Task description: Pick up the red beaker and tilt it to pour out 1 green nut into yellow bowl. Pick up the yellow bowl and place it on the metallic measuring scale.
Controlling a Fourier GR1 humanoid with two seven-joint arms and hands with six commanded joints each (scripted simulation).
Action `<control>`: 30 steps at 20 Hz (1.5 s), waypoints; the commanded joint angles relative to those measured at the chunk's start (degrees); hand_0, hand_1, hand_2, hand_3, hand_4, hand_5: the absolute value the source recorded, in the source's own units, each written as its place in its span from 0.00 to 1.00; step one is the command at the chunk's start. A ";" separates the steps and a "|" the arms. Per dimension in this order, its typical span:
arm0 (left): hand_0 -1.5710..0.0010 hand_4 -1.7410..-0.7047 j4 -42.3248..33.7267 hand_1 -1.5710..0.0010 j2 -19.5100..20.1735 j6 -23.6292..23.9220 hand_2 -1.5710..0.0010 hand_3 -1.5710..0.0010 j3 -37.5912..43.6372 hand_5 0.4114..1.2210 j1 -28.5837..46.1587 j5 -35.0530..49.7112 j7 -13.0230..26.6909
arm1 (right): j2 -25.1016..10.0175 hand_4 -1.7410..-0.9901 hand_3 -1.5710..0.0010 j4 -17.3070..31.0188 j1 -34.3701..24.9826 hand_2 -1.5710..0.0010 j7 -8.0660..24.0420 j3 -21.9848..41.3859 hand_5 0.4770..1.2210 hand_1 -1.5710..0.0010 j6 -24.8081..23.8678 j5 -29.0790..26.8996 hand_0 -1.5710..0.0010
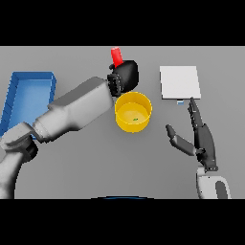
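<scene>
Left hand [125, 75] grips 1 red beaker [116, 56]; 1 green nut [135, 119] in yellow bowl [142, 99].

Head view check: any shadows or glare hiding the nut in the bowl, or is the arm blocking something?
Head view: even light, no glare; the green nut shows plainly inside the yellow bowl. The left hand covers most of the red beaker; the right hand blocks nothing.

Left hand holding the red beaker behind the yellow bowl

The left hand [125, 74] is curled round the red beaker [116, 55], just beyond the yellow bowl [133, 112], where a green nut [135, 119] lies. The right hand [197, 139] hovers with straight fingers near the metallic measuring scale [179, 82]. A blue tray [29, 98] sits at the grey worktop's [95, 162] left edge.
</scene>
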 commanded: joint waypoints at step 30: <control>0.00 0.00 22.13 0.00 21.23 14.18 0.00 0.00 61.94 1.00 -0.03 45.72 24.80 | -1.88 0.81 1.00 1.10 -2.87 1.00 -0.66 1.15 0.22 1.00 2.20 0.15 1.00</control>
